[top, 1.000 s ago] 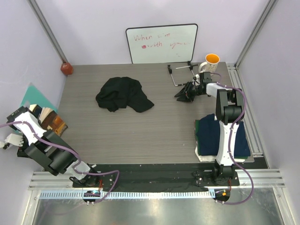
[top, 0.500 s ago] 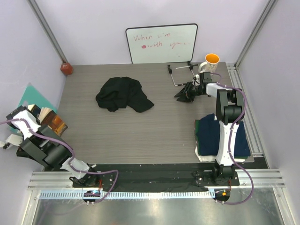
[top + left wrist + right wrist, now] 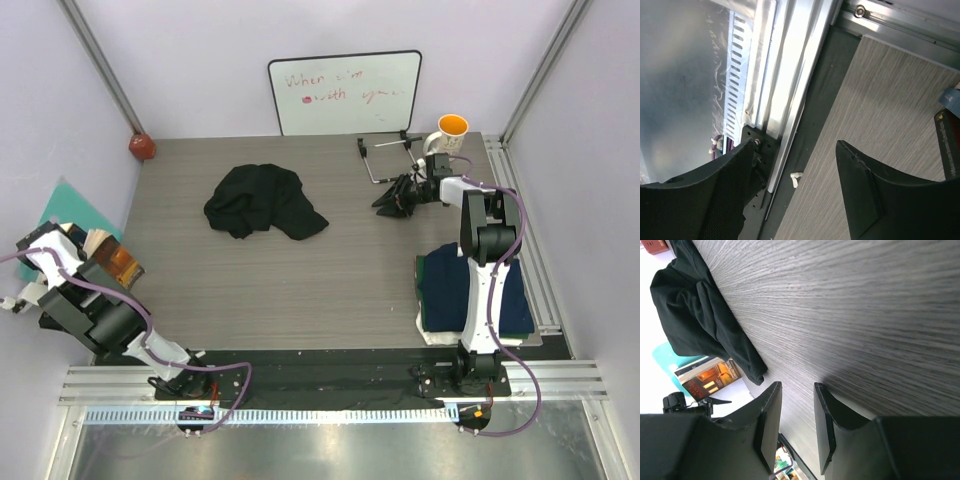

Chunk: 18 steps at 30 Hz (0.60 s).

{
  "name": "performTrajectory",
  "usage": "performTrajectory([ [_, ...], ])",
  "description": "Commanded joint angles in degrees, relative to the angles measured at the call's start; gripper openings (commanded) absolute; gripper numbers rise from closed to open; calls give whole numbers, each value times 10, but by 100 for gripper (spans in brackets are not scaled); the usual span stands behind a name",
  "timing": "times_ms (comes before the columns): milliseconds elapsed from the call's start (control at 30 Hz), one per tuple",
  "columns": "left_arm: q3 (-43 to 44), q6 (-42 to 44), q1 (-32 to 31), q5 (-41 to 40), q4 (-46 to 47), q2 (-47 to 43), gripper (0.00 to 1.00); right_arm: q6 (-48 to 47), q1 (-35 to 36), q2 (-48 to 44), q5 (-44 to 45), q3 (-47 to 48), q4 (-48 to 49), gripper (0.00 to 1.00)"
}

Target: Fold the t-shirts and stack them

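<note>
Placement: the black t-shirt point(image 3: 262, 200) is lying crumpled on the far-left middle of the table point(image 3: 300, 280), unfolded, so by judgement it is waiting as the next garment to be worked. The folded stack point(image 3: 443, 285) is sitting at the near right edge beside the right arm's base, navy uppermost with a white edge showing beneath. That corner is evidently serving as the stacking spot, out of the folding area.

Right gripper point(image 3: 796, 386): it is hovering low over bare tabletop in the far right area, well apart from the black t-shirt. Its fingers are standing apart with only wood grain showing between them, so it is carrying nothing.

Left gripper point(image 3: 794, 145): it is hanging off the table's near left edge over the aluminium rail point(image 3: 790, 75), fingers spread wide and gripping nothing. It is moving slowly rather than parked.

Count: one loose shirt and one folded stack; its layers are not being counted, since the arm is crossing it. There are one whiteboard point(image 3: 345, 92), one mug point(image 3: 450, 135), and books point(image 3: 105, 255) at the left edge, number uncertain
</note>
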Motion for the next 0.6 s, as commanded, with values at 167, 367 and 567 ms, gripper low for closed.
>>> performTrajectory([
  [167,61,29,-30,11,61,68,67,12,6,-32,0,2,24,38],
  [367,117,25,-59,8,49,109,67,15,5,-36,5,-4,24,38],
  [567,152,22,-82,6,42,141,67,18,6,-37,10,-5,29,38],
])
